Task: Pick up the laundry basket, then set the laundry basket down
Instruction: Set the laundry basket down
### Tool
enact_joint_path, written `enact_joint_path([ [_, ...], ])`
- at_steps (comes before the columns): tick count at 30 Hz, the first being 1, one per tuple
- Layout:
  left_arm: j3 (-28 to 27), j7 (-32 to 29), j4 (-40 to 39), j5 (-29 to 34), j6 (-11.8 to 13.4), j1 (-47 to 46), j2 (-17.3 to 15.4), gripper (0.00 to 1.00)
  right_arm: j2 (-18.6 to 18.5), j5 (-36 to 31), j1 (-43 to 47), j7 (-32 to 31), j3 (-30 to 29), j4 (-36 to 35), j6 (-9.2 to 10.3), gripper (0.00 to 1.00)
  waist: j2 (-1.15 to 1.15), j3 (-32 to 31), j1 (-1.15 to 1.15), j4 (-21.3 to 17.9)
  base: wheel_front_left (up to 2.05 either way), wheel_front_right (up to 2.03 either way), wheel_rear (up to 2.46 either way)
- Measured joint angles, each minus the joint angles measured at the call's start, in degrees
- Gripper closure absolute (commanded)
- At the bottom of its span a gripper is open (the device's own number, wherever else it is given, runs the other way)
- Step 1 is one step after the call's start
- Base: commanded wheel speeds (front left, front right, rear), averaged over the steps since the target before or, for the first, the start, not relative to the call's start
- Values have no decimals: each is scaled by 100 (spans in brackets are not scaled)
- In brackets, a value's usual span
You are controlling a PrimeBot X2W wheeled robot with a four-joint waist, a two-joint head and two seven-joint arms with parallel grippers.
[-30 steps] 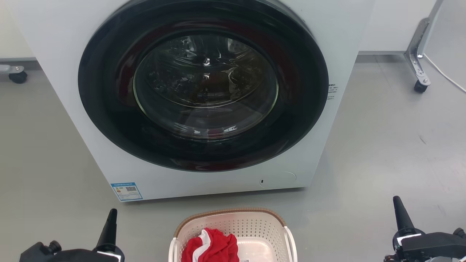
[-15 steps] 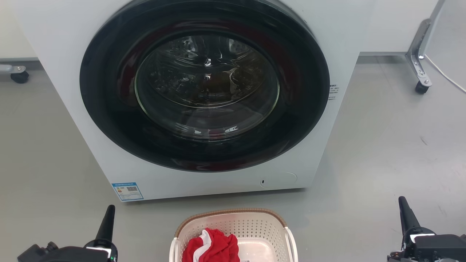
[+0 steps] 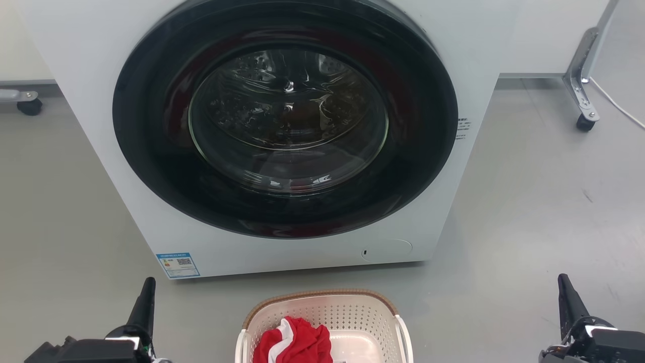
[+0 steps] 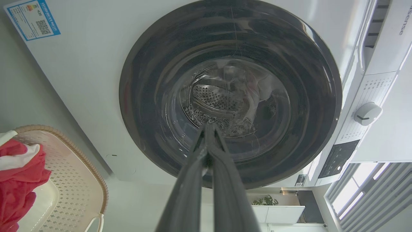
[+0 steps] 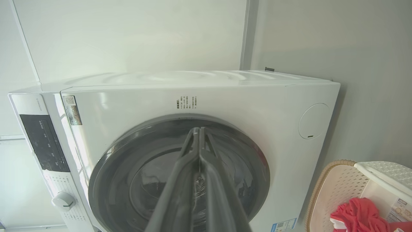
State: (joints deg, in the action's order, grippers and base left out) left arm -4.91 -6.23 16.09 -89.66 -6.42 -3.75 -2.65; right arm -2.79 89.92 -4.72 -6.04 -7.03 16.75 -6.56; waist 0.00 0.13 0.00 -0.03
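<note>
The laundry basket [image 3: 352,313] stands on the grey floor [image 3: 529,201] at the bottom centre of the head view, its near part cut off by the lower frame edge. Its brown woven-look rim [image 3: 317,293] curves along the far side, and a white handle [image 3: 403,335] rises at each flank. A crumpled red-and-white garment [image 3: 295,344] lies inside, towards the basket's left. Just beyond the far rim, across a narrow strip of floor, stands the white washing machine [image 3: 85,126]. Its round dark door [image 3: 284,118] is closed and its front bears a blue label [image 3: 177,264] low on the left; this front face bounds the space ahead of the basket. Floor extends to both sides of machine and basket, reaching a castor [image 3: 27,106] far left and a castored metal leg [image 3: 582,91] with a pale cable [image 3: 617,106] far right. The left gripper [image 3: 148,285] hovers well to the basket's left and the right gripper [image 3: 564,282] well to its right, with a stretch of floor between each and the nearer handle; neither touches the basket. In both wrist views the two fingers [image 4: 183,193] lie pressed together to the tip, gripping nothing, and point towards the machine's front.
</note>
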Motion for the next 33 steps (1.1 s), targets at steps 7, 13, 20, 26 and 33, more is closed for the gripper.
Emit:
enact_joint_path([
  [7, -30, -24, 47, -205, -20, -71, 15, 100, 24, 151, -51, -46, -60, 31, -9, 100, 0, -1, 0, 3, 0, 0, 0],
  [13, -31, -24, 52, -205, -21, -71, 16, 100, 25, 152, -51, -46, -62, 32, -34, 100, 0, -2, 0, 3, 0, 0, 0],
  [20, -31, -24, 56, -205, -21, -71, 16, 100, 25, 152, -51, -46, -60, 33, -34, 100, 0, -2, 0, 3, 0, 0, 0],
  [26, -31, -24, 58, -205, -21, -71, 16, 100, 25, 152, -51, -46, -60, 33, -34, 100, 0, -2, 0, 3, 0, 0, 0],
  [33, -30, -24, 62, -207, -21, -71, 16, 100, 26, 152, -51, -45, -60, 34, -34, 100, 0, -2, 0, 3, 0, 0, 0],
])
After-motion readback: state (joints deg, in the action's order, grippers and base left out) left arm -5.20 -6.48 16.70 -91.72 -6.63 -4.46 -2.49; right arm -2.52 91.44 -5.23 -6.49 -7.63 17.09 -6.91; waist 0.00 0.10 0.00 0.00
